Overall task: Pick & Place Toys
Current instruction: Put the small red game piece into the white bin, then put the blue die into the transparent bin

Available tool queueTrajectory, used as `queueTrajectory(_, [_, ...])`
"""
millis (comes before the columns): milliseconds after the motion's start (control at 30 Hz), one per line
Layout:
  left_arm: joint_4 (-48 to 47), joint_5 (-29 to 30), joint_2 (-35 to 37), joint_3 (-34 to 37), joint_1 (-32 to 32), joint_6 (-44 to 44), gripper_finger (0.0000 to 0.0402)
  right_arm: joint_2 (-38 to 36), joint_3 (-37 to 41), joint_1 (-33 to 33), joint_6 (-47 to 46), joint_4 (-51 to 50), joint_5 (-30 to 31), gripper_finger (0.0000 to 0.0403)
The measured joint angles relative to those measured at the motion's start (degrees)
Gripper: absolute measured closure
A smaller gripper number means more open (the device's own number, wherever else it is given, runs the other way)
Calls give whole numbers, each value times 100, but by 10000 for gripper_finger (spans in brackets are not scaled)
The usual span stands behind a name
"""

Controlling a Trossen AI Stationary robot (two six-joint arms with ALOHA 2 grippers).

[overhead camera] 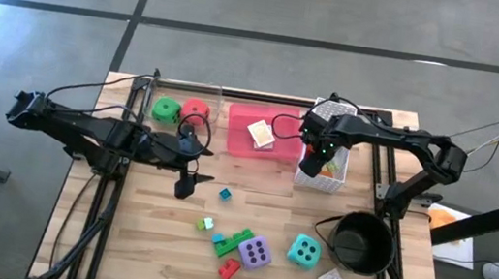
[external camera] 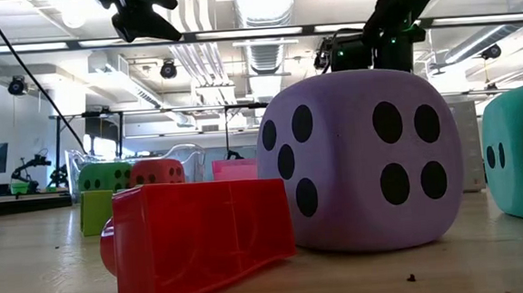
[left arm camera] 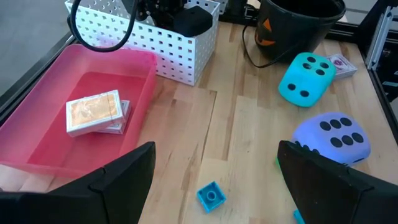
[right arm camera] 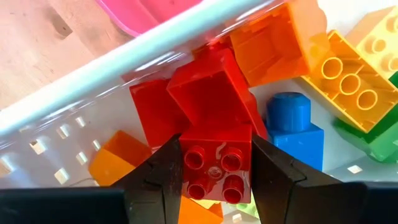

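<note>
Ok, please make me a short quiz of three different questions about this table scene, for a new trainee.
1. True or false: the right gripper has its jaws closed on a red brick over the white mesh basket.
2. Which die lies nearest the black pot? A) purple die B) teal die C) green die
3. Fill in: the card packs lie in the ____ tray.

Key: 1 true; 2 B; 3 pink.
</note>
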State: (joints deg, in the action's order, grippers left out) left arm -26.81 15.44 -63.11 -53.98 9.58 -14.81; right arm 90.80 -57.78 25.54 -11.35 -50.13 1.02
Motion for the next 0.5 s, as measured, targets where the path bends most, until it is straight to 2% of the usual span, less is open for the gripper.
queueTrajectory(133, [2, 0, 0, 0, -2, 0, 64, 0, 0, 0, -14, 0, 0, 251])
queueTrajectory(333, [2, 0, 0, 0, -2, -2, 64, 0, 0, -2, -44, -4, 0, 170])
queueTrajectory(500, [2, 0, 0, 0, -2, -2, 64, 0, 0, -2, -46, -9, 0, 121])
